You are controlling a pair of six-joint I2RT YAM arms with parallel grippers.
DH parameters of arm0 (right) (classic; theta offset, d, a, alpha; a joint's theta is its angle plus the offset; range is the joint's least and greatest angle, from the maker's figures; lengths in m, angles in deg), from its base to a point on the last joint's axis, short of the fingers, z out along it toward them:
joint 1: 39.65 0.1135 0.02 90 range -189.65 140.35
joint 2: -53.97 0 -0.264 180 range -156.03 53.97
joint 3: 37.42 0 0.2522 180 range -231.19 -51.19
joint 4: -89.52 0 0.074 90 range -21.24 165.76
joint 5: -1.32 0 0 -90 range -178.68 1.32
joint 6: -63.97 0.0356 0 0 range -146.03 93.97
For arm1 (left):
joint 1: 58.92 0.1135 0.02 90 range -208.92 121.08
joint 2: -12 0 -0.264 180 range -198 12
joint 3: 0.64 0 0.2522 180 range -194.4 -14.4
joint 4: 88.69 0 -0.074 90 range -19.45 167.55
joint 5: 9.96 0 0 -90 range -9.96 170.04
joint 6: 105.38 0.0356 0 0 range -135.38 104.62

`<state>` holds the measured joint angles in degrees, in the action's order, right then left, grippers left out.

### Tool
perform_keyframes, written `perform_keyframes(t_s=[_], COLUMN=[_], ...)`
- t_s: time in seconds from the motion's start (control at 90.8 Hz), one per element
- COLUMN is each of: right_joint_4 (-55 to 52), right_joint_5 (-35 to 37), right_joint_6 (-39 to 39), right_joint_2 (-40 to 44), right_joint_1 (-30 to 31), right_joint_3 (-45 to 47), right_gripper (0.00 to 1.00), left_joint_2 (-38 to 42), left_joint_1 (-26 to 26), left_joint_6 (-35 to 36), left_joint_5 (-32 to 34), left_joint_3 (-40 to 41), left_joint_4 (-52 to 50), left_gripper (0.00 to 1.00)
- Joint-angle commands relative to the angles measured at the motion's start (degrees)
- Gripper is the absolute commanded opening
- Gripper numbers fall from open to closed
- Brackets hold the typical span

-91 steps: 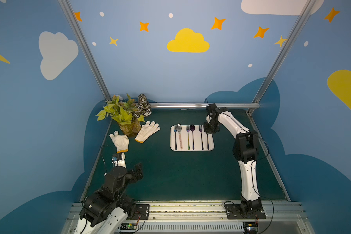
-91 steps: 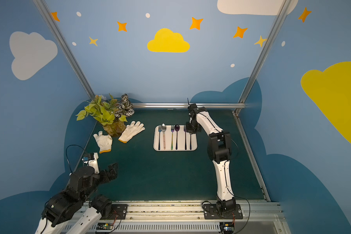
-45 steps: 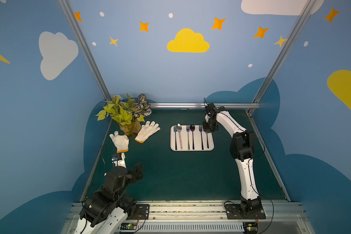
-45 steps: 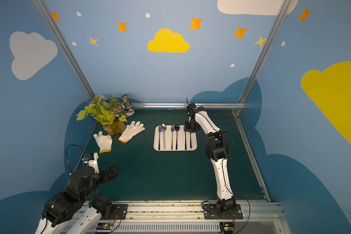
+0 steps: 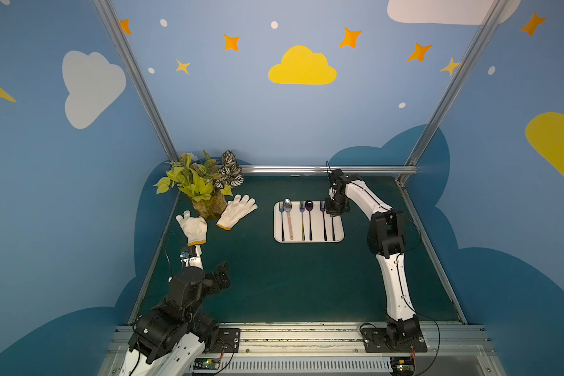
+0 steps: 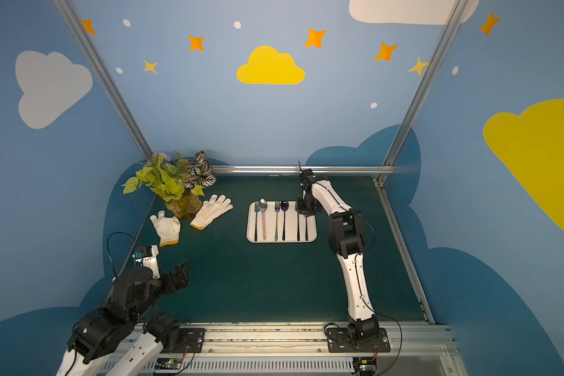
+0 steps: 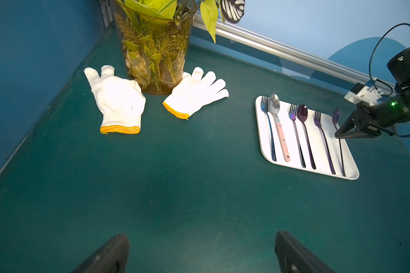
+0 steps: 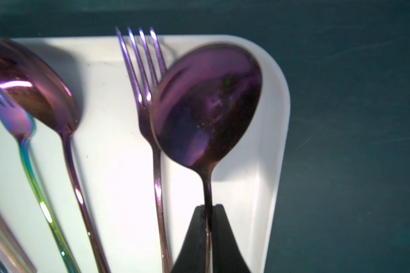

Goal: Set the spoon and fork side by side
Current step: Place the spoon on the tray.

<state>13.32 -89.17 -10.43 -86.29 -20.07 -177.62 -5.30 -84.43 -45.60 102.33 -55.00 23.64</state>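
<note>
**Spoon settling in beside the last fork**

The right arm is easing in over the white tray [image 5: 295, 228], its elbow now sitting slightly closer to the tray's right edge than a second ago. The right fingers [image 8: 194, 236] are clenching the neck of the purple spoon [image 8: 206, 104]. They are holding it just beside the purple fork [image 8: 158, 189] along that right edge, with the bowl towards the tray's far right corner. I cannot tell whether its handle is already resting on the tray. The left fingers [image 7: 109, 253] are hanging released over the worktop [image 5: 274, 286] near its front left corner. The pairing is looking nearly done, and letting go without nudging the fork is probably all that is remaining.
</note>
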Motion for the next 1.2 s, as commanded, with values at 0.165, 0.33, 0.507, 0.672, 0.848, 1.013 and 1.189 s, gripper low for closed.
perform_keyframes(t_s=[0.165,0.33,0.507,0.672,0.848,1.013,1.189], right_joint_4=[-0.94,-0.95,-1.00,-1.26,-1.48,-2.07,-3.44], right_joint_5=[-0.19,-0.38,-0.73,-1.16,-1.27,-0.35,1.13], right_joint_6=[1.05,1.54,1.55,0.98,-0.04,-0.47,-1.29], right_joint_2=[-2.66,-2.86,-2.31,-1.97,0.10,3.94,9.43], right_joint_1=[-0.12,-0.24,-0.28,-0.06,0.28,0.29,0.23], right_joint_3=[-1.95,-2.15,-2.82,-3.27,-3.30,-3.17,-2.52], right_gripper=[0.00,0.05,0.11,0.21,0.29,0.32,0.37], left_joint_2=[-0.37,-0.37,-0.39,-0.60,-0.46,-0.77,-2.06], left_joint_1=[-0.11,-0.09,-0.08,-0.10,-0.08,-0.10,-0.08], left_joint_6=[0.38,0.42,0.28,0.33,0.28,0.19,0.24], left_joint_5=[-0.23,-0.39,-0.38,-0.45,-0.34,-0.20,-0.48], left_joint_3=[0.26,0.30,0.31,0.26,0.32,0.32,0.13], left_joint_4=[0.75,0.74,0.74,0.78,0.74,0.66,0.67], left_gripper=[1.00,1.00,1.00,1.00,1.00,1.00,1.00])
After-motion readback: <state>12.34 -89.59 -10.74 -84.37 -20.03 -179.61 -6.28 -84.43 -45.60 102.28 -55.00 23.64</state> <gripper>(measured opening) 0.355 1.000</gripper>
